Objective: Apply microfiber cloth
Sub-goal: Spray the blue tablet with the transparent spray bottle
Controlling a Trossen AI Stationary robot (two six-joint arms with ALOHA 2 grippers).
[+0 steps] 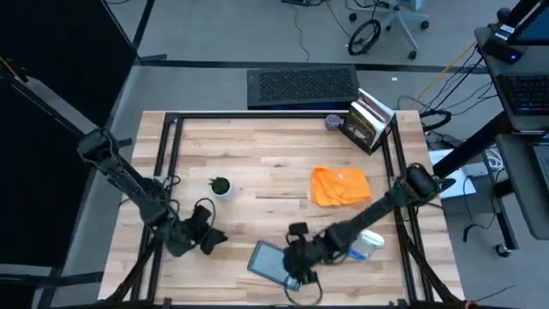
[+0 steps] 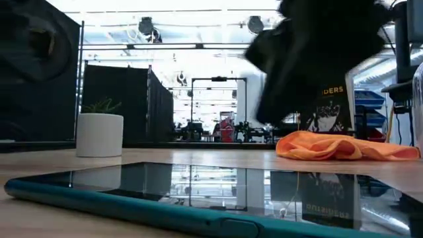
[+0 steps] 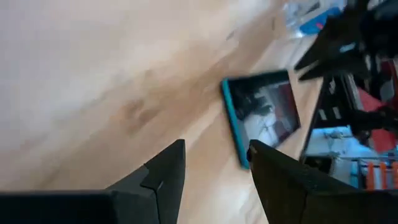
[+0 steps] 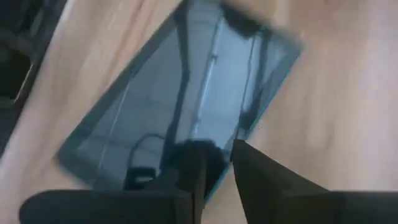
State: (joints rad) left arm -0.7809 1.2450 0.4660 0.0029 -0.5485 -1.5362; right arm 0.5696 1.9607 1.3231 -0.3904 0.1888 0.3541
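Observation:
The orange microfiber cloth [image 1: 339, 186] lies crumpled on the wooden table, right of centre; the low view also shows the cloth [image 2: 344, 147], with no gripper on it. A dark tablet [image 1: 266, 260] with a teal edge lies flat near the front edge. My right gripper [image 4: 217, 148] hovers above the tablet's [image 4: 180, 106] right part, its fingers a narrow gap apart and empty. The low view shows it [image 2: 317, 59] raised clear of the table. My left gripper [image 3: 214, 149] stands open and empty left of the tablet [image 3: 264, 115], well above the wood.
A clear spray bottle with a blue label [image 1: 369, 243] lies beside my right arm. A small white plant pot [image 1: 221, 185] stands left of centre. A dark box [image 1: 369, 124] and a small round object [image 1: 334, 122] sit at the far right. Bare wood lies mid-table.

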